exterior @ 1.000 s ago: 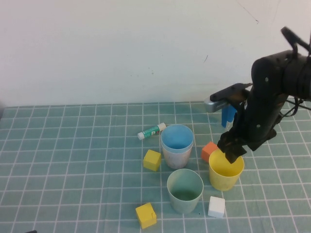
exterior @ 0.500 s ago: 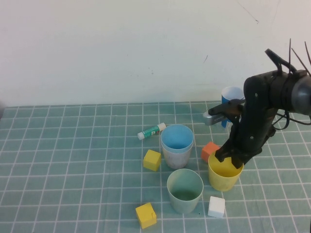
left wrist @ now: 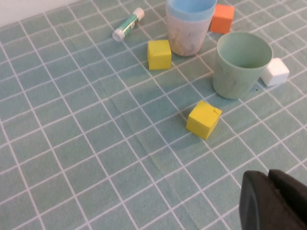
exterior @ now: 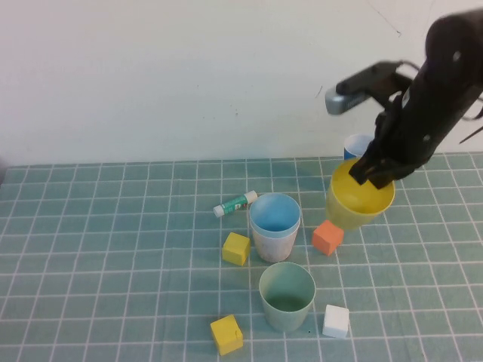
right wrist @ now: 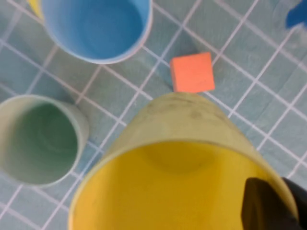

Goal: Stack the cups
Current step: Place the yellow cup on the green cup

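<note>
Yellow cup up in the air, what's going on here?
The right gripper has its jaws shut on the rim of the yellow cup and holds it tilted above the mat, over the orange cube. The light blue cup already sits nested in the pink cup; the green cup stands alone in front of them. The left gripper is shut, parked high over the mat away from the cups.

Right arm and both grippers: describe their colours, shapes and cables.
The right arm is glossy black and rounded, carrying a grey camera module, with thin black cables beside it. The right gripper has black fingers. The left gripper shows only blunt matte black fingers.
</note>
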{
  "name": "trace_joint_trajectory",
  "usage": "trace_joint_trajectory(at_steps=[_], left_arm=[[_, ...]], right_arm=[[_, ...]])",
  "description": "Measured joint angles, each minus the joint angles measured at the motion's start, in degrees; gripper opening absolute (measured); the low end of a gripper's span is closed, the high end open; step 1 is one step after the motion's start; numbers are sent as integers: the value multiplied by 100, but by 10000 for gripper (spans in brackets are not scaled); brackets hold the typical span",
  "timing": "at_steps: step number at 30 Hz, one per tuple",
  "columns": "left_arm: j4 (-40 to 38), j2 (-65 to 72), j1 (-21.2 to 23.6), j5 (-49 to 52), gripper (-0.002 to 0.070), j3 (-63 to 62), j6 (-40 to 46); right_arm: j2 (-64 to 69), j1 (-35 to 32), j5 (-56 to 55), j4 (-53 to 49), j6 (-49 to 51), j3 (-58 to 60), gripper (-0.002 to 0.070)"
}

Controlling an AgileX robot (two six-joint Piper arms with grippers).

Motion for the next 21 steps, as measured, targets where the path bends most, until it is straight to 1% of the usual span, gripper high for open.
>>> trace_joint_trajectory(at_steps=[5,12,21], left_arm=[[23,0,0,-53,-1,51,0],[38,0,0,-139,-1,51,21],[38,0,0,-144,-1,51,21]], right_arm=[[-270,373,625,0,-160,-237,16],[182,1042,466,72,-171,-227,18],[825,1110,226,312,-94,-217,64]])
